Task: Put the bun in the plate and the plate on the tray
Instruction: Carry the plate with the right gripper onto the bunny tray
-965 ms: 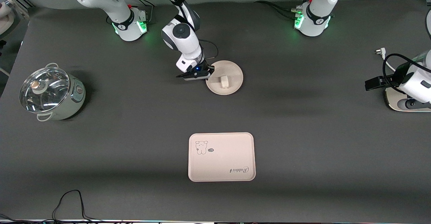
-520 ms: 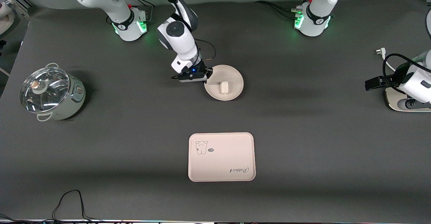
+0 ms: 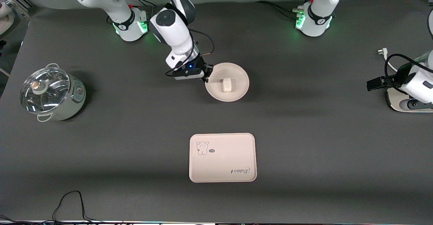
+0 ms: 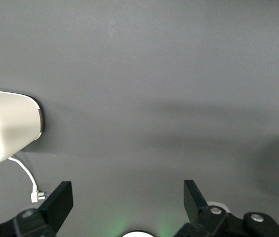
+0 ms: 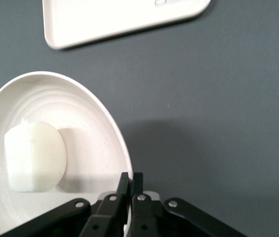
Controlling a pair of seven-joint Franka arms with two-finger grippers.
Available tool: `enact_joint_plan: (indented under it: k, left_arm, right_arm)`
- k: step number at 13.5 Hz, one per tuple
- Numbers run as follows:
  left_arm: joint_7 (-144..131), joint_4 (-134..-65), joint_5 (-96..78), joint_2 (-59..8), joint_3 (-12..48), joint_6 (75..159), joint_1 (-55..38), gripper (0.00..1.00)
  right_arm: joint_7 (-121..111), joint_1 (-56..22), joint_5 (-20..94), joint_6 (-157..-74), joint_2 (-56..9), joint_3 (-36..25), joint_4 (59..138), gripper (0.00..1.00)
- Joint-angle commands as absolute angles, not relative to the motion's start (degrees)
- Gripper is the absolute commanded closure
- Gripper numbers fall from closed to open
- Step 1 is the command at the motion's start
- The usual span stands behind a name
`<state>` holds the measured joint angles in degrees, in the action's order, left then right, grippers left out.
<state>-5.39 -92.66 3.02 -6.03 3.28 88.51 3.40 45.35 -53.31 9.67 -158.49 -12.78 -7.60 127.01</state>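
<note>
Since the earlier frames, we note the right arm has pulled up and slightly toward the front camera, and the plate (image 3: 227, 82) has come up off the counter (image 3: 304, 143) with it, tilted, the bun (image 3: 226, 84) riding inside.

Right end effector (image 3: 205, 77): fingers pinched narrow on the plate rim at the edge toward the right arm's end of the counter; the right wrist view shows the rim (image 5: 124, 163) clamped between the fingers (image 5: 122, 190).

Bun: lies in the plate well, clear of the clamped rim.

Key relation: the tray (image 3: 222, 157) lies nearer the front camera than the held plate, almost straight down the counter from it, long axis running between the two arms' ends. We judge the carry is mainly a reach toward the camera, and the right arm is the closer one.

Left end effector (image 4: 129, 210): spread wide, waiting over the counter's left-arm end beside a white appliance (image 4: 6, 131).

Risk, in our judgement: plate tilt could roll the bun.
</note>
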Motion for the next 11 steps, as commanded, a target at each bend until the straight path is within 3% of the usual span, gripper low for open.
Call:
enact_joint_plan:
  k: [1, 7, 11]
  left_arm:
    - [-4.3, -93.2, 2.9, -5.4, 3.6, 88.0, 3.9, 0.00]
    - [-4.3, -93.2, 2.9, -5.4, 3.6, 88.0, 4.1, 0.00]
    - [-4.0, -93.2, 2.9, -5.4, 3.6, 87.6, 4.1, 0.00]
  right_arm:
    - [42.2, -48.9, 11.3, -155.1, -23.1, -7.9, 112.7, 1.00]
    - [37.0, -38.2, 14.3, -139.2, -42.6, -7.5, 77.8, 1.00]
    - [36.8, -36.3, 17.2, -140.3, -52.7, -7.5, 67.2, 1.00]
